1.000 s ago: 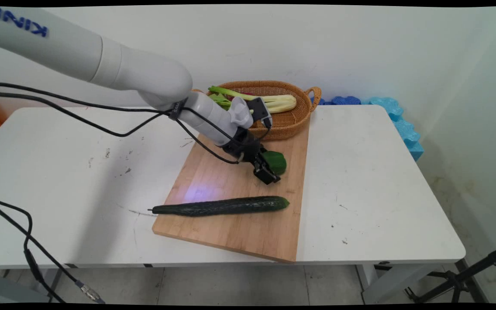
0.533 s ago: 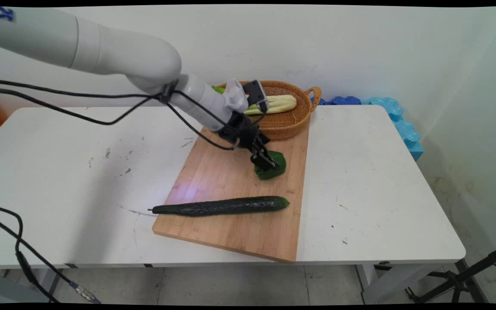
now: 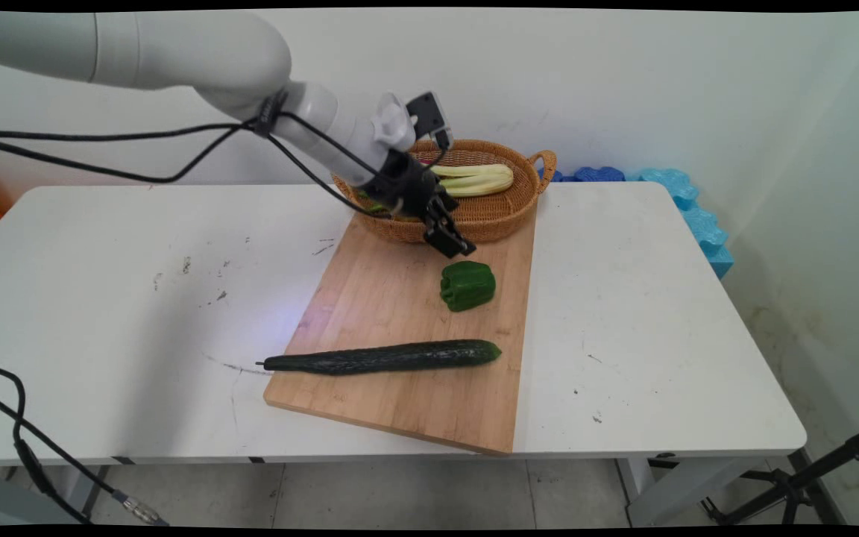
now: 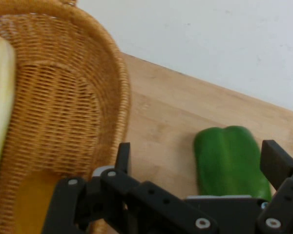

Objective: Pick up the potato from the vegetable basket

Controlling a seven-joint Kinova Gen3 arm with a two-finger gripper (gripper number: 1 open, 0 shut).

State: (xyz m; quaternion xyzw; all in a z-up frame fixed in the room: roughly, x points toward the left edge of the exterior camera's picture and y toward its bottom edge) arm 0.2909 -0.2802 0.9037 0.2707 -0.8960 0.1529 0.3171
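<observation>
From my remote station I read the end effector (image 3: 450, 240) as raised above the far part of the wooden cutting board (image 3: 392, 328), level with the near rim of the wicker basket (image 3: 504, 212). In the hand view its two fingers (image 4: 123, 157) stand wide apart with nothing between them; the end effector (image 4: 198, 158) holds nothing.

The nearest object is the green bell pepper (image 3: 467, 285). It rests on the cutting board just below and slightly right of the fingertips, apart from them. In the hand view the bell pepper (image 4: 230, 161) lies on the board (image 4: 161, 122) toward the right-hand finger, with the basket wall (image 4: 63, 112) filling the left of the picture.

The basket sits at the far edge of the board, on the white desk (image 3: 661, 321), and holds a pale green leafy vegetable (image 3: 474, 179) lying across it. The same vegetable (image 4: 0, 112) shows at the left edge of the hand view.

A long dark green cucumber (image 3: 385, 356) lies crosswise on the near part of the board, well apart from the pepper; its thin stem end overhangs the board's left edge.

Blue foam pieces (image 3: 687, 205) lie against the wall past the desk's far right corner.
</observation>
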